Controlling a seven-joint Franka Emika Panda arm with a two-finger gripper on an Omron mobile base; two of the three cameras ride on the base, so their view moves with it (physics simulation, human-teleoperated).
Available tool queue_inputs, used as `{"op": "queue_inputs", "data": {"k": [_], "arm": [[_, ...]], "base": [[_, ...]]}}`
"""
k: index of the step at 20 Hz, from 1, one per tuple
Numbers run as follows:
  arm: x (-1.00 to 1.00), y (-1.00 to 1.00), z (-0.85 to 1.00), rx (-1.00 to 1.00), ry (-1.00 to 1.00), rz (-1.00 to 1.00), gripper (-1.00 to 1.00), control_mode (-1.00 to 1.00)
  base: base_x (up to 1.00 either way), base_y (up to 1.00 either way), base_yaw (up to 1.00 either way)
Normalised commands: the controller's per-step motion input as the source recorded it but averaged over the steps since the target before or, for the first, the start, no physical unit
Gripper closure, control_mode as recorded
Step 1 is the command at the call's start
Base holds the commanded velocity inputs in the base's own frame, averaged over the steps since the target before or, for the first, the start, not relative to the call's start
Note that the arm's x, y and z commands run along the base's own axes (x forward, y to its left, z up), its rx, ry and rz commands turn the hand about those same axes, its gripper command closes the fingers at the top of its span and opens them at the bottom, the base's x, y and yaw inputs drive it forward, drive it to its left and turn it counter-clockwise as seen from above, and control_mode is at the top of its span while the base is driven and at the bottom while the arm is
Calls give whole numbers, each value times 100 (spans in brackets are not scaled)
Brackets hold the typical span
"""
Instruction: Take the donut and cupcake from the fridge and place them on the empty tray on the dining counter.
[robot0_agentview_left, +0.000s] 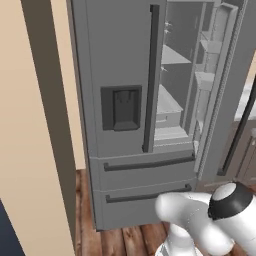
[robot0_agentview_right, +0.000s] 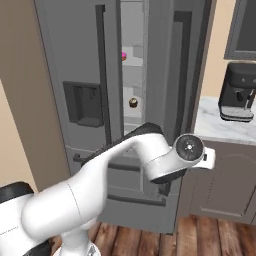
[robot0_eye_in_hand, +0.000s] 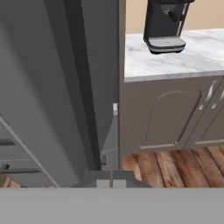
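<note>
The grey fridge (robot0_agentview_left: 120, 75) has its left door closed and its right door (robot0_agentview_left: 220, 90) swung open, baring the shelves (robot0_agentview_left: 170, 107). Through the gap between the doors, the pink donut (robot0_agentview_right: 124, 55) rests on an upper shelf. The cupcake (robot0_agentview_right: 133, 103) stands on a shelf below it. My gripper (robot0_eye_in_hand: 111, 183) is shut and holds nothing. It hangs low in front of the open door's edge (robot0_eye_in_hand: 94, 109), well below and to the right of both pastries. My arm (robot0_agentview_right: 150, 150) crosses in front of the fridge drawers (robot0_agentview_left: 145, 165). The tray and the dining counter are out of view.
A black coffee machine (robot0_agentview_right: 239, 92) stands on a marble counter (robot0_agentview_right: 212, 125) right of the fridge, over grey cabinet doors (robot0_eye_in_hand: 175, 113). The floor is wood planks (robot0_eye_in_hand: 175, 166). A beige wall (robot0_agentview_left: 30, 150) stands close on the fridge's left.
</note>
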Motion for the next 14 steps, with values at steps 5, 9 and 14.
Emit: {"op": "queue_inputs", "data": {"k": [5, 9, 14], "arm": [[-98, -40, 23, 3, 0, 5, -100, -100], [-100, 31, 37, -3, 0, 1, -100, -100], [-71, 97, 26, -14, 2, 0, -100, -100]], "base": [[0, 0, 0], [0, 0, 0], [0, 0, 0]]}}
